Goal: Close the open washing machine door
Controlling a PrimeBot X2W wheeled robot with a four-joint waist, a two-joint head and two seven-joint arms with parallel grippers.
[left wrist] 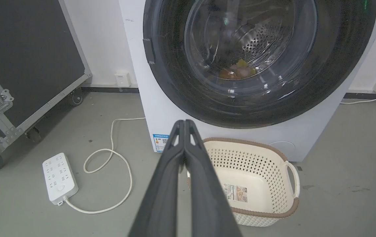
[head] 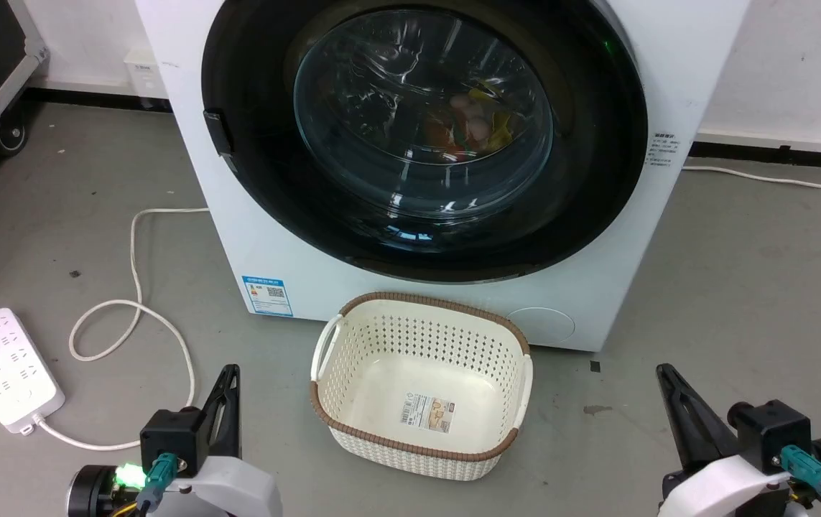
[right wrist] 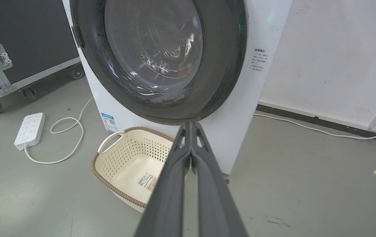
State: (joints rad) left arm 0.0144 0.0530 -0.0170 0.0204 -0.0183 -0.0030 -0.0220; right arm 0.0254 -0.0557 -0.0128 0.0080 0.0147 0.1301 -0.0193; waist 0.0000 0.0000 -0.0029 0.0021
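Several blurred clothes (head: pixel 473 126) lie behind the washing machine door (head: pixel 374 151).

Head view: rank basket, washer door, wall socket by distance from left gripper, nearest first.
1. Basket, just right of the left gripper.
2. Washing machine door, ahead and higher.
3. Wall socket, farthest back, at the view's upper left.

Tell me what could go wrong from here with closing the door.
1. The door lies against the washing machine, but whether its latch caught cannot be seen; it might swing open.
2. The basket stands close under the door; a reach to press the door could knock it.
3. The cable and power strip lie on the floor at the left; the wheels might run over them.
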